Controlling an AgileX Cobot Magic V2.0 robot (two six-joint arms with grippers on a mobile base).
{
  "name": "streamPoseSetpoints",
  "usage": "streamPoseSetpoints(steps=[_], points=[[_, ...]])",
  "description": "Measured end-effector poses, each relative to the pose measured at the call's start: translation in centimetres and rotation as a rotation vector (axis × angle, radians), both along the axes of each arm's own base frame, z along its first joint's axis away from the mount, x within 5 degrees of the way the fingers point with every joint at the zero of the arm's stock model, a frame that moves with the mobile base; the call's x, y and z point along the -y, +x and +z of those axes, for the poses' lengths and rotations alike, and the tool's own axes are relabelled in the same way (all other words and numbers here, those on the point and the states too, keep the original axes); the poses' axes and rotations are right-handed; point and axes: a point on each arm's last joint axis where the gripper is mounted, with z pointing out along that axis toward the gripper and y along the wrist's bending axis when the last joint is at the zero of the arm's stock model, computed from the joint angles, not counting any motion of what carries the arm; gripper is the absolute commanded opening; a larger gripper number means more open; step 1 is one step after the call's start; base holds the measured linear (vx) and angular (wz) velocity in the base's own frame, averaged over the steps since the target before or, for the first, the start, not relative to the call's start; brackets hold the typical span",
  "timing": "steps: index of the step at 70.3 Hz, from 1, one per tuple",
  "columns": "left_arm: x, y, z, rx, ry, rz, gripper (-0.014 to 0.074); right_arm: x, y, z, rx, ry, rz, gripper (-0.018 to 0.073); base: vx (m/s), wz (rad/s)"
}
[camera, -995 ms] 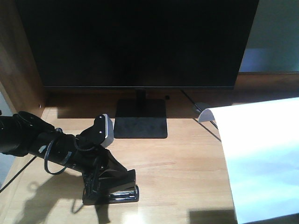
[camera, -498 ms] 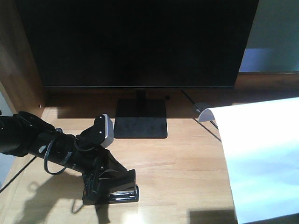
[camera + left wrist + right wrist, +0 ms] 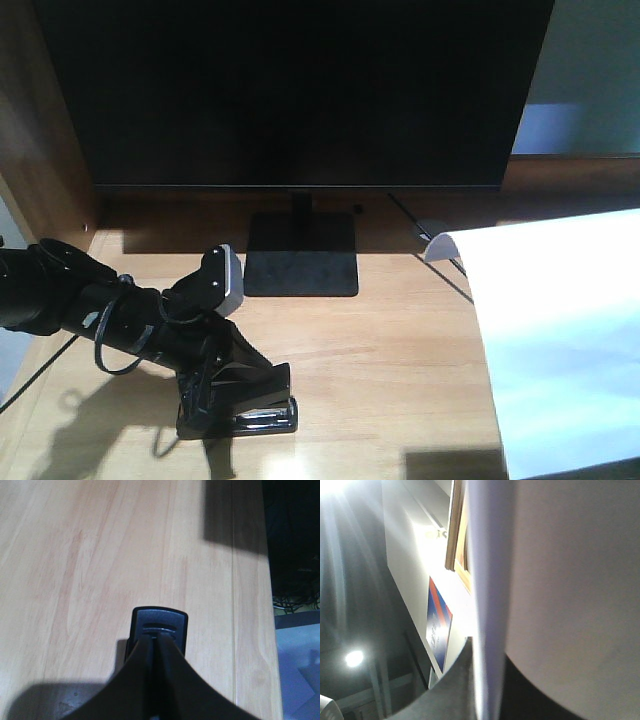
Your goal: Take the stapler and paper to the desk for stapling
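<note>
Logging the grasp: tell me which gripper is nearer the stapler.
Left. The left gripper clamps the stapler on the desk; the right gripper holds the paper, off to the stapler's right.

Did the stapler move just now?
No. The stapler sits at the same spot on the desk, just as far in front of the monitor stand as before.

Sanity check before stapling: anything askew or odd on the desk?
Only the paper: it's held up off the desk, its far corner curling down, and the shadow at its near edge suggests it isn't lying flat. The stapler sits level on the desk in the left gripper. Nothing looks spilled or damaged.
</note>
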Motion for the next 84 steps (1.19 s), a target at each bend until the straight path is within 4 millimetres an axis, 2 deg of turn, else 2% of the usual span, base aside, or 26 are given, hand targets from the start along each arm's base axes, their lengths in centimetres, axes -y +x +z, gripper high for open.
streamPoseSetpoints(steps=[18,44,63,84], points=[[0.0,0.0,0.0,0.000,0.000,0.000,-0.0006,0.3,0.3,-0.1,-0.041,0.036,-0.016,-0.0005,0.00,0.00],[0.0,0.0,0.0,0.000,0.000,0.000,-0.0006,2.1,2.6,-0.3,-0.138,0.221,-0.129,-0.0003,0.00,0.00],[0.0,0.0,0.0,0.000,0.000,0.000,-0.0006,1.9,6.4,-1.1,-0.214,0.243,-0.125,-0.0003,0.00,0.00],[0.0,0.0,0.0,0.000,0.000,0.000,-0.0006,-0.6,13.3,-0.6,-0.353,0.077,-0.010,-0.0003,0.00,0.00]])
